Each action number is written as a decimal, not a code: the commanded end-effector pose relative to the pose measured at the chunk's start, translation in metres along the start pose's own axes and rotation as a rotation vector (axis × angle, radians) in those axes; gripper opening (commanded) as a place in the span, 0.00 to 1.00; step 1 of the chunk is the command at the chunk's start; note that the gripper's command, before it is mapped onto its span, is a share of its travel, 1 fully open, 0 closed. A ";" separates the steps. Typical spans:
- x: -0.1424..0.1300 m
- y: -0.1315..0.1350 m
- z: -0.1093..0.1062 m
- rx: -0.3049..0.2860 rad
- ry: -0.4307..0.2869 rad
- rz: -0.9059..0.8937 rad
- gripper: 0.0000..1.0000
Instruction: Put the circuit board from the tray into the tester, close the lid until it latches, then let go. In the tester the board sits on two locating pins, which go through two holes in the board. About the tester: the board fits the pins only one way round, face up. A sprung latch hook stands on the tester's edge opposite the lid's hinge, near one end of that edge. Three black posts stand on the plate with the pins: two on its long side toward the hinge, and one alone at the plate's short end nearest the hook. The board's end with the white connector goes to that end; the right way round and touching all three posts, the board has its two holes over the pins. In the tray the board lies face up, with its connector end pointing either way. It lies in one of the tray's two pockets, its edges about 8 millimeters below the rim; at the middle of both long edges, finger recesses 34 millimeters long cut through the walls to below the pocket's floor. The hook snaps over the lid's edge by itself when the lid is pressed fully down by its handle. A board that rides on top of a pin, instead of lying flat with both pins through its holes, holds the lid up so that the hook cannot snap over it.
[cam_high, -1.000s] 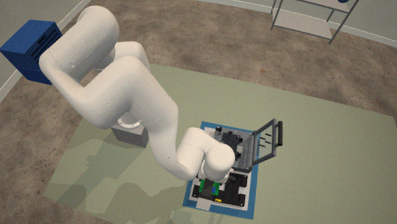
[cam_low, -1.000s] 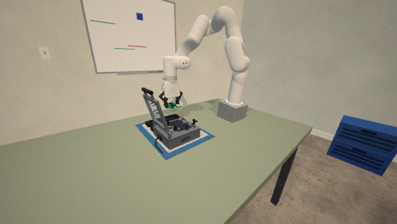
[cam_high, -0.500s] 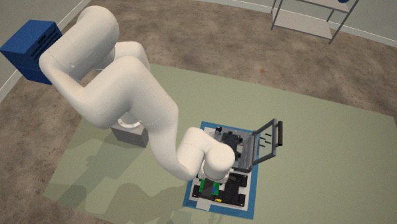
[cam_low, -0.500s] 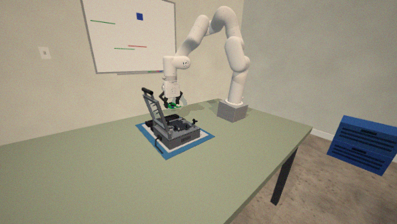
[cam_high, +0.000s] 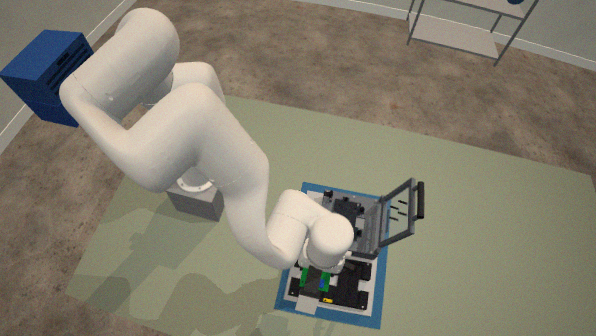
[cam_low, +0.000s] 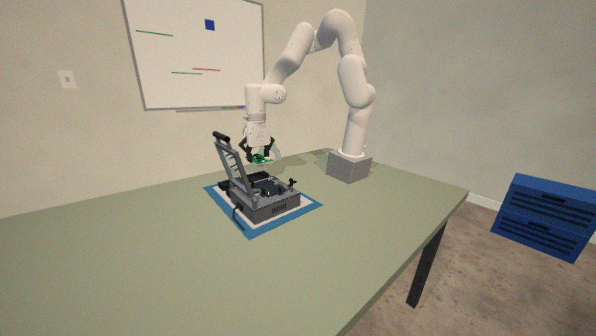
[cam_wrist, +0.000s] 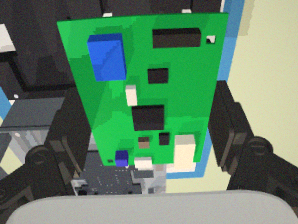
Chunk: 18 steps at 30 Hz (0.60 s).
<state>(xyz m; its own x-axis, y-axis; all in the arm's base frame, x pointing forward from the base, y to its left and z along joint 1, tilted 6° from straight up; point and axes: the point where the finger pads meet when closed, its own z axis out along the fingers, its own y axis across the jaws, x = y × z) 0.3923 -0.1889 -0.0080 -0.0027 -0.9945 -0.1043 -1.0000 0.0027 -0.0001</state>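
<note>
My gripper (cam_wrist: 148, 101) is shut on the green circuit board (cam_wrist: 149, 90), its fingers on the two long edges. I hold the board face up in the air above the black tray (cam_high: 350, 289). The board's white connector (cam_wrist: 185, 151) is at the end nearest my wrist, and a blue part (cam_wrist: 107, 56) sits near the far end. In the exterior view the board (cam_low: 258, 158) hangs clearly above the tray, behind the tester (cam_low: 272, 197). The tester (cam_high: 350, 217) stands open, its lid (cam_high: 397, 215) raised with the black handle (cam_high: 421, 200) on top.
Tester and tray stand together on a white plate on a blue mat (cam_high: 381, 280). The latch hook (cam_low: 292, 181) stands on the tester's edge away from the lid. The arm's grey base block (cam_low: 348, 166) is behind. A blue box (cam_low: 545, 215) sits on the floor.
</note>
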 end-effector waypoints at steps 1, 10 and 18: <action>-0.002 -0.002 -0.001 0.003 0.002 0.000 0.79; -0.018 -0.008 -0.003 0.003 0.002 0.000 0.79; -0.034 -0.013 -0.004 0.003 0.002 0.000 0.79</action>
<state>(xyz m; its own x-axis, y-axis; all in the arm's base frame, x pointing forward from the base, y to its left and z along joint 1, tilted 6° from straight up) 0.4016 -0.1620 -0.0033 -0.0030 -0.9945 -0.1043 -1.0000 0.0030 0.0001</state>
